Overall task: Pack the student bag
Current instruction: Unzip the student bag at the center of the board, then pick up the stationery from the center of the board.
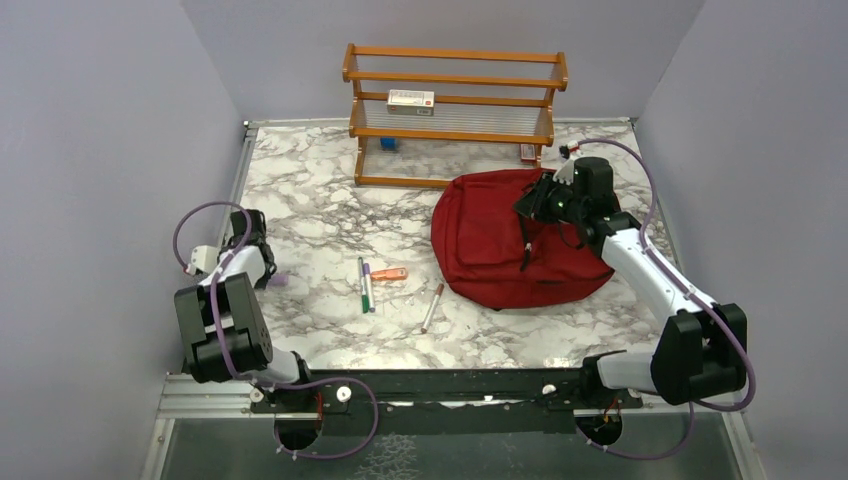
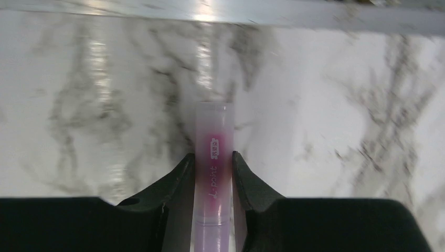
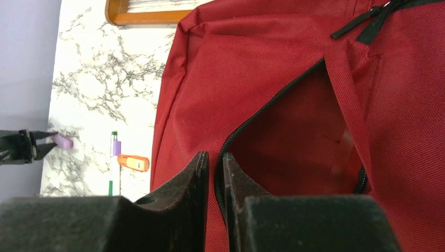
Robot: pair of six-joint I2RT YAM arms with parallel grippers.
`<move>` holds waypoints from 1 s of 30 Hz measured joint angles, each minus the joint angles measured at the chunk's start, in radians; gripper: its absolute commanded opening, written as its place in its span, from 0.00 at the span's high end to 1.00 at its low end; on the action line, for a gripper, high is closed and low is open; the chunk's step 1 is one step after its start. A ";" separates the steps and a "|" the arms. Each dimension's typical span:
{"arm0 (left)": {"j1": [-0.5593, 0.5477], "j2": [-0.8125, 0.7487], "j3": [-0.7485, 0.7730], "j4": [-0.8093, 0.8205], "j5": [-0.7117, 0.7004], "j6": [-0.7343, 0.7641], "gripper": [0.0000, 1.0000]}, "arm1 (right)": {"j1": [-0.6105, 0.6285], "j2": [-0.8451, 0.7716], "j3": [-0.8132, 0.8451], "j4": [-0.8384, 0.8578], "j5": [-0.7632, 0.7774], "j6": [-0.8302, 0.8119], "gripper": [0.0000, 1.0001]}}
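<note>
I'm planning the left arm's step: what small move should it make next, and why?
Probably lift the left gripper straight up: its fingers press both sides of the pink pen lying on the table, while the right gripper holds the student bag's zipper edge open.

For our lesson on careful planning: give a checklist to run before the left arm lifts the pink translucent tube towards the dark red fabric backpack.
1. Left gripper closed against both sides of the pink translucent tube: ok.
2. Right gripper pinching the zip edge of the dark red fabric backpack: ok.
3. Zip opening gaping: ok.
4. Room inside the opening: cannot tell.
5. Low path clear of loose pens: not ok.
</note>
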 measured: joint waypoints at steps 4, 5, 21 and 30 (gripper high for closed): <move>-0.015 -0.040 -0.076 0.271 0.183 0.124 1.00 | 0.000 -0.021 -0.002 -0.004 0.013 0.001 0.61; -0.024 -0.036 -0.093 0.359 0.262 0.155 1.00 | 0.000 -0.032 -0.002 -0.006 0.022 0.000 0.60; -0.393 -0.010 0.120 0.699 0.761 0.470 1.00 | 0.000 -0.156 0.107 -0.074 -0.007 -0.001 0.39; -0.646 0.008 0.256 0.899 0.909 0.462 1.00 | 0.002 -0.120 0.150 0.074 -0.324 0.135 0.39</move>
